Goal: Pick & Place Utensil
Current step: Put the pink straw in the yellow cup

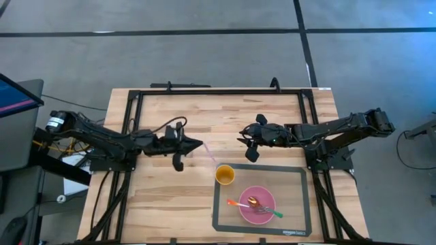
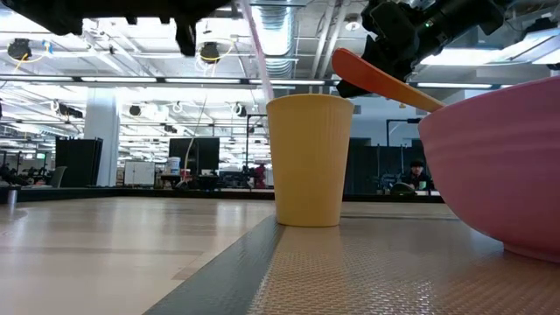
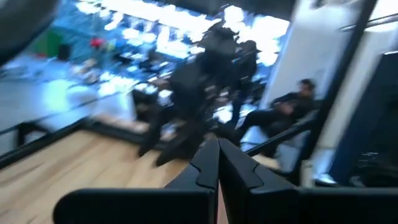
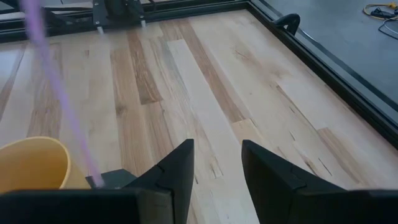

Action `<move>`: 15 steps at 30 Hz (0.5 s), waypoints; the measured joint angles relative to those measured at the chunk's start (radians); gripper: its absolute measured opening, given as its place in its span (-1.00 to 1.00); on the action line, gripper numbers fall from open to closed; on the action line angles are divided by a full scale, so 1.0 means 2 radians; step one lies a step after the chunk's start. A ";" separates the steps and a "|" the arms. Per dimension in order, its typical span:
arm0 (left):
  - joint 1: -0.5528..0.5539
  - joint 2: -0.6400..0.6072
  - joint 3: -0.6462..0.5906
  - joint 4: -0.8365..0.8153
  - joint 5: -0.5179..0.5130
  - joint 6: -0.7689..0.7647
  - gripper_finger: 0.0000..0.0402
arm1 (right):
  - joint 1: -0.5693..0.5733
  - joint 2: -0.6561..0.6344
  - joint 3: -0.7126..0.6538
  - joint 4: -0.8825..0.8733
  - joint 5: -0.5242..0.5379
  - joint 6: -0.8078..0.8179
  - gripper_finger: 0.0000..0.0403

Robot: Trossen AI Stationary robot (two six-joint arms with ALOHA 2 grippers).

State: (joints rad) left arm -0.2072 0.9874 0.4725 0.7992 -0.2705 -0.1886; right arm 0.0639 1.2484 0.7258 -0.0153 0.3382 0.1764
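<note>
One straw (image 1: 208, 152), one cup (image 1: 225, 175), one bowl (image 1: 257, 204)

Straw: thin pale-pink straw (image 1: 208, 152), pinched at its upper end between the closed jaws of the left gripper (image 1: 199, 145), slanting down from the jaws toward the cup.
Cup: yellow cup (image 1: 225, 174), upright on the grey mat, below and just past the left jaws.
Bowl: pink bowl (image 1: 245, 211), beyond the cup from the jaws, holding an orange spoon (image 1: 238, 203), a gold spoon (image 1: 253, 201) and a green-handled fork (image 1: 270, 212).
</note>
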 joint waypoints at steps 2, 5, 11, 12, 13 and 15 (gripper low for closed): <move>-0.005 0.000 0.000 0.027 0.025 0.005 -0.98 | 0.000 0.000 0.000 0.000 0.000 0.000 -0.37; -0.012 0.000 0.000 0.063 0.056 0.019 -0.98 | 0.000 0.000 0.000 0.000 0.000 0.000 -0.37; -0.025 0.000 0.000 0.095 0.075 0.040 -0.97 | 0.000 0.000 0.000 0.000 0.000 0.000 -0.37; -0.026 0.000 0.001 0.095 0.074 0.040 -0.97 | 0.000 0.000 0.000 0.000 0.000 0.000 -0.37; -0.027 0.000 0.002 0.095 0.074 0.040 -0.97 | 0.000 0.000 0.000 0.000 0.000 0.000 -0.37; -0.029 0.000 0.005 0.097 0.083 0.040 -0.97 | 0.000 0.000 0.000 0.000 0.000 0.000 -0.37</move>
State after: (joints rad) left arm -0.2649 0.9882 0.4818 0.9923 -0.1037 -0.1085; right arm 0.0639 1.2484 0.7258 -0.0154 0.3382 0.1761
